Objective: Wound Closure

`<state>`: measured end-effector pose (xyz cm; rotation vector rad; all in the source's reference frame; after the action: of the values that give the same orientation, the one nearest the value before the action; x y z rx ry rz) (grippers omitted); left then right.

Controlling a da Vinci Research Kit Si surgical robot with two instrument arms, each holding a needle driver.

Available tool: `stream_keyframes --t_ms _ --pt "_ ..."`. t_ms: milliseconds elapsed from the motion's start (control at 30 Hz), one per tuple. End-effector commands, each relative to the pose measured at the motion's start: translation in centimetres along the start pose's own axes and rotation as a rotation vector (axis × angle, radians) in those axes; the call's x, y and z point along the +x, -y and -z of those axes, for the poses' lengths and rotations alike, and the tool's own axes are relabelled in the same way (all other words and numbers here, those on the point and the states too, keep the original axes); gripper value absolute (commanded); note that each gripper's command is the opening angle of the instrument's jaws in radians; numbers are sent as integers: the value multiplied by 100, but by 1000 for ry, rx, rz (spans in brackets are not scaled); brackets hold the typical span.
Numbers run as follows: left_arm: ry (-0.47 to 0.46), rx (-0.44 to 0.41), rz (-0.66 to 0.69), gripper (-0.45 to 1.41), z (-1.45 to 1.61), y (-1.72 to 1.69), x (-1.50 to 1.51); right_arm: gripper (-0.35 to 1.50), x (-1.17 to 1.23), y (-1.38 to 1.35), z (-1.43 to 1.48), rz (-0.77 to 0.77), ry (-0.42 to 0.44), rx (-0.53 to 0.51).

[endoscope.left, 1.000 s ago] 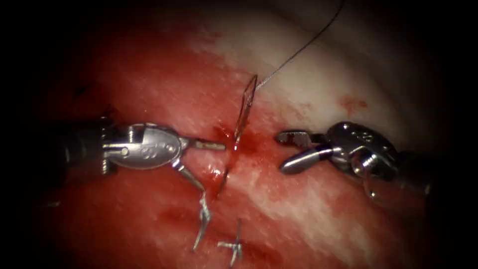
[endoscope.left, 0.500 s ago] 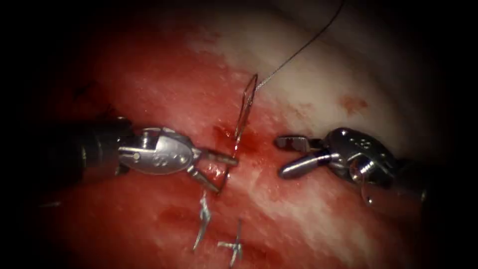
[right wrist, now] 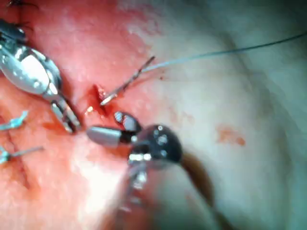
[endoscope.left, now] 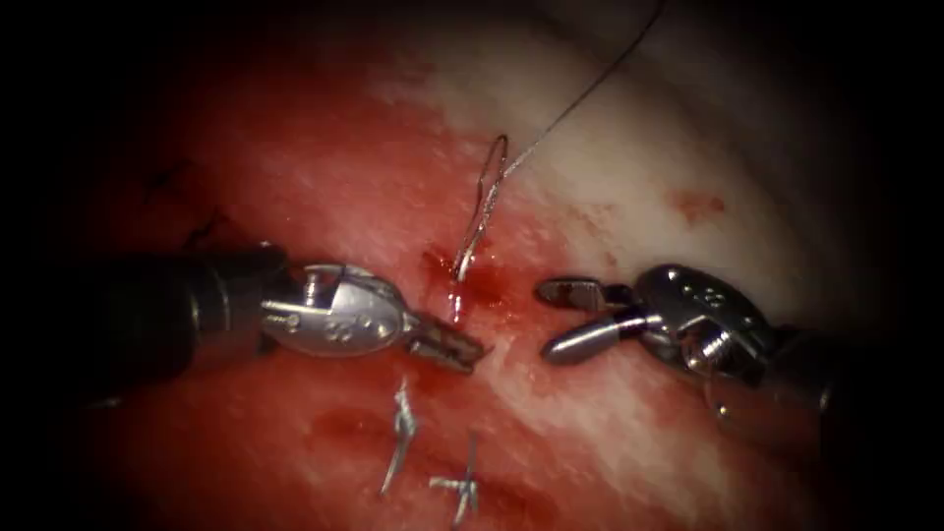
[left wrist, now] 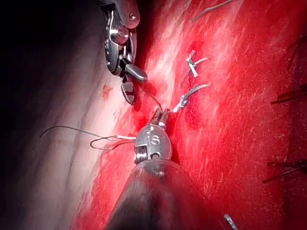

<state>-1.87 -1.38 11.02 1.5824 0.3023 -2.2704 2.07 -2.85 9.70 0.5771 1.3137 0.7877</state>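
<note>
— Jaws? Left tool point(endoscope.left: 447, 344) has closed on the needle's point(endoscope.left: 478, 211) tip left of the cut.
— Right tool point(endoscope.left: 562, 317)?
— Gaping, holding nothing. Thread runs through the tissue point(endoscope.left: 629, 187), trailing up.

Right pincer point(right wrist: 109, 126) hangs open and empty over reddened tissue point(right wrist: 230, 96), beside the thread loop standing at the cut.
</note>
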Motion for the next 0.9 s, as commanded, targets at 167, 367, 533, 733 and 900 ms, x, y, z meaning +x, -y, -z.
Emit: stream_keyframes --t_ms 167,367,533,733,900 --pt "-67 21 158 -45 3 8 2 130 -5 -3 -9 1 -4 2" --pt "-164 8 390 -45 14 19 14 130 -8 -2 -10 4 -4 2" --pt "-261 -47 589 -45 15 18 21 130 -9 -2 -11 4 -4 2" --pt "-421 -108 831 -45 22 17 27 130 -10 -2 -14 6 -5 0" --pt "-618 -183 990 -45 45 24 42 130 -11 -1 -20 8 -7 -4"
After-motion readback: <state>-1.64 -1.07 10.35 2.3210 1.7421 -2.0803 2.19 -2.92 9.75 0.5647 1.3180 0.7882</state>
